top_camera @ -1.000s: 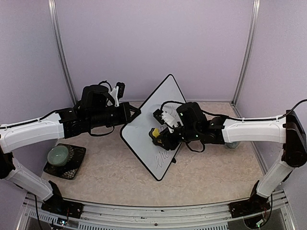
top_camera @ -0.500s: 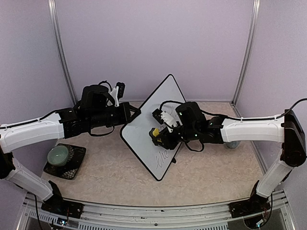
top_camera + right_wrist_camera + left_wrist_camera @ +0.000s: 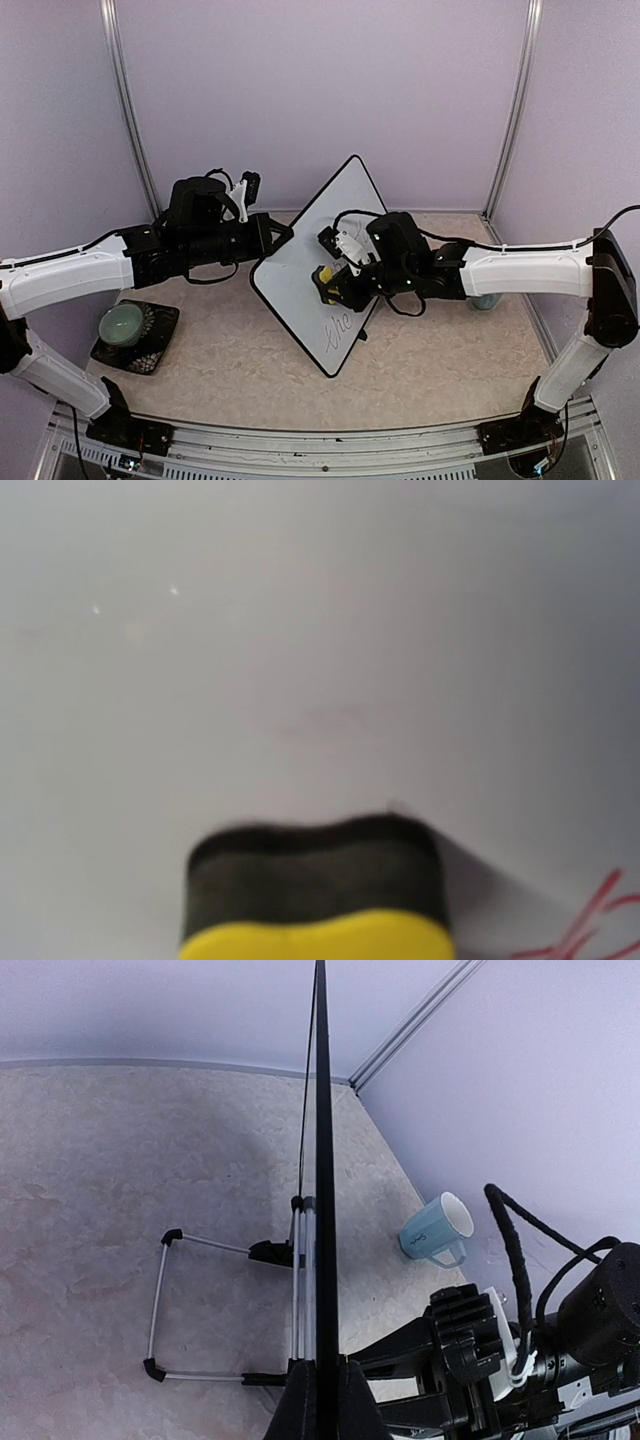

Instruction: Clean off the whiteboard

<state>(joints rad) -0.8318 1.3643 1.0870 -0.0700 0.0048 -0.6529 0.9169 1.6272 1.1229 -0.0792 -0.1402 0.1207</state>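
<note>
Centrally on the desk [image 3: 230, 360], the whiteboard [image 3: 300, 250] stands tilted; left fingers [image 3: 298, 1412] clamp its black edge; right fingers [image 3: 338, 292] grip a yellow eraser [image 3: 325, 274] against its face; handwriting higher up and lower down is yet to be wiped.

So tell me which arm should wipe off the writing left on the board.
Right. The right gripper holds the yellow eraser at the whiteboard, close to the remaining writing. The left gripper is shut on the board's edge, propping it up, so it should probably stay there.
</note>
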